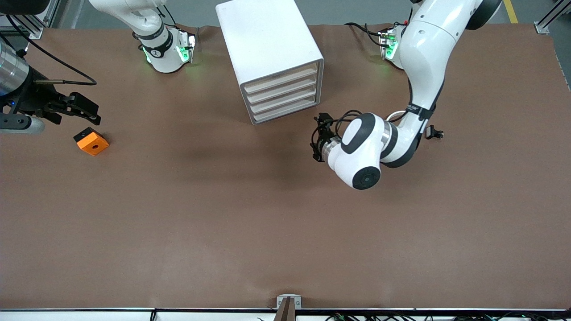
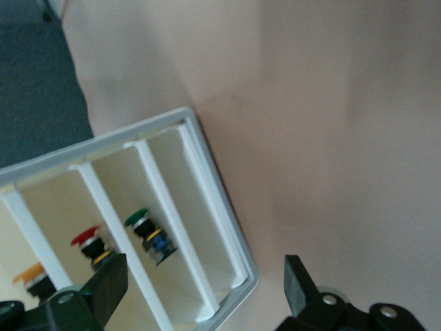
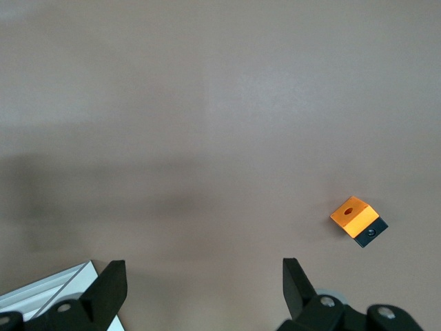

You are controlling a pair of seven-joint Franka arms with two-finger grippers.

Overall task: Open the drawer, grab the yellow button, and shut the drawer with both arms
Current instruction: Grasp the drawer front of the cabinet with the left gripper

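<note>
We see the left claw (image 1: pixel 317 141) spread wide and empty just beside the cabinet (image 1: pixel 272 58) front; the button (image 2: pixel 31 277) sits inside, drawers shut; right claw (image 1: pixel 84 111) waits open over the desk (image 1: pixel 223 214)

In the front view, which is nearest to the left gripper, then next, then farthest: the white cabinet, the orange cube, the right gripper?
From the left gripper:
1. White cabinet, just beside it, mid-table.
2. Orange cube, toward the right arm's end.
3. Right gripper, over the table by that cube; nearly tied.

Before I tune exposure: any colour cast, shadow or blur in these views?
Front view: sharp, broad soft shadows on the table near the cabinet. Left wrist view: washed pale, pinkish, buttons soft. Right wrist view: uneven light, soft shadow at left, orange cube crisp.
</note>
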